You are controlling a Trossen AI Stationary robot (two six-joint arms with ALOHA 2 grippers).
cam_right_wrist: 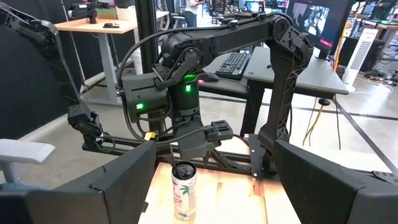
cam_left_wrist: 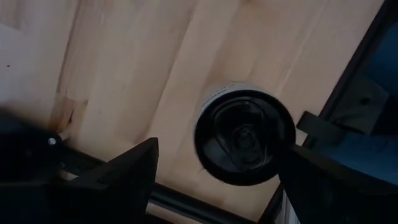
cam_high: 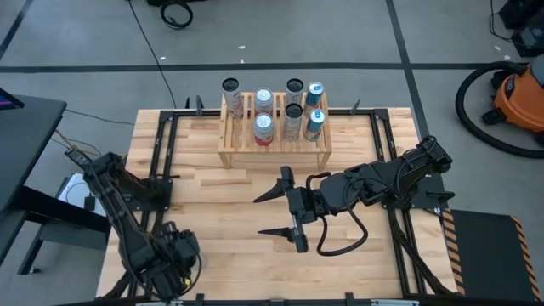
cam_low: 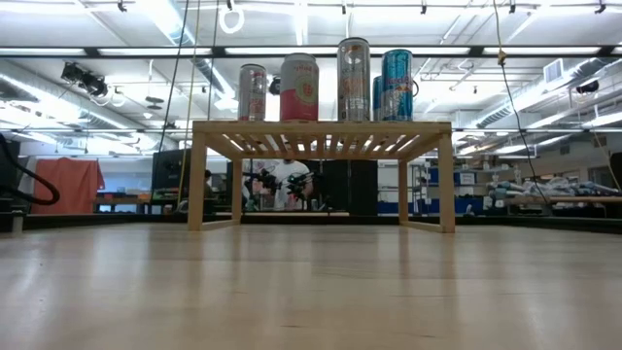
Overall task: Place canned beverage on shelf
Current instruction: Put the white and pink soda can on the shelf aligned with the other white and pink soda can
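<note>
Starting at the near-left corner of the table [cam_high: 223,211], the left arm sits folded with the left gripper [cam_high: 174,255] pointing down close to the table edge. Its wrist camera looks straight onto the dark top of 1 canned beverage [cam_left_wrist: 244,140], and the fingers [cam_left_wrist: 127,171] are spread to either side of it. They're apart, and I can't see them touching the can. From the right wrist view that same can [cam_right_wrist: 184,190] stands upright on the wood just in front of the left arm's base, white with a reddish print. In the high view it's hidden under the gripper.

Moving to the middle, a wide bare stretch of tabletop lies between the near edge and the shelf [cam_high: 274,146]. The low view shows nothing at all standing on the boards in front of the rack. The shelf stands at the far edge, centred, between the 2 dark frame rails that run down the table's sides. I count 7 cans on it from above, all upright, with open slats left on the front tier.

Further right, the right gripper [cam_high: 262,214] hangs over mid-table, well apart from the shelf. Its 2 fingers are spread wide and hold nothing. The right arm stretches back to the right edge.
</note>
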